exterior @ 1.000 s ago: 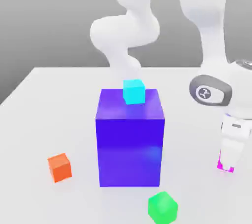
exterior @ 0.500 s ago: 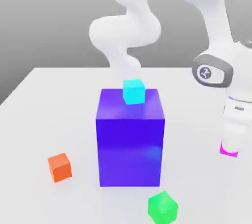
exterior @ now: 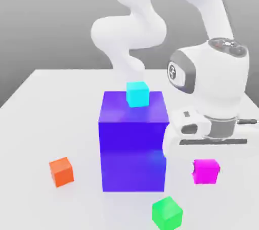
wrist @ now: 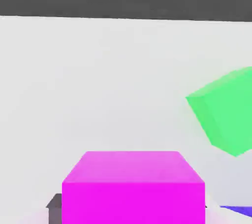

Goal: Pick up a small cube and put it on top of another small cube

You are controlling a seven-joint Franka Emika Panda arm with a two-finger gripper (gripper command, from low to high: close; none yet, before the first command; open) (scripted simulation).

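The small cube (exterior: 206, 172) is bright magenta-pink and hangs just under the white hand, to the exterior view's right of the big blue-purple block (exterior: 134, 143). My gripper (exterior: 205, 161) is shut on this cube, and the hand's broad body covers its upper part. In the hand view the small cube (wrist: 133, 186) sits very close, with a dark fingertip (wrist: 55, 203) at its side. A small cyan cube (exterior: 137, 94) rests on top of the blue-purple block. A green cube (exterior: 167, 213) lies tilted on the table near the front, also seen as the green cube (wrist: 225, 112) beyond the pink one.
An orange cube (exterior: 61, 171) lies on the white table (exterior: 45, 112) to the exterior view's left of the block. The arm's white links (exterior: 131, 32) rise behind the block. The tall block stands close beside the hand.
The hand has swung toward the exterior view's left, close to the block, carrying the pink cube with it. The wrist has turned. The other cubes have not moved.
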